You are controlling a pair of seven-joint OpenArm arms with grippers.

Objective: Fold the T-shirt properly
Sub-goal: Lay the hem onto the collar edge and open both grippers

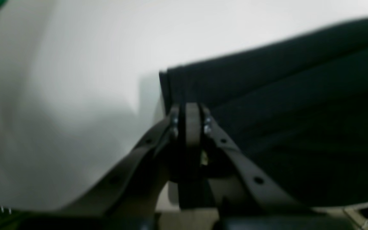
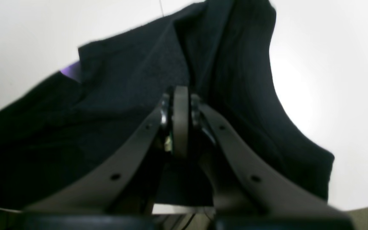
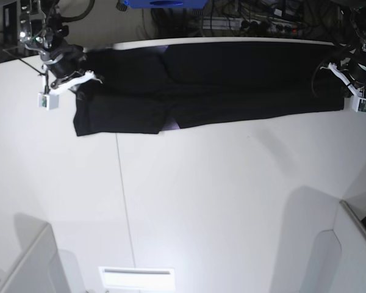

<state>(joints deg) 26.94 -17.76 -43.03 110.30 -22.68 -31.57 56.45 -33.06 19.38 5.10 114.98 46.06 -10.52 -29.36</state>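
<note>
Base view: T-shirt (image 3: 232, 85) stretched long across counter (image 3: 201, 201) far edge, each end pinched between closed jaws, left (image 3: 354, 85) and right (image 3: 67, 76). Mid-fold; next likely let go of both ends.
</note>
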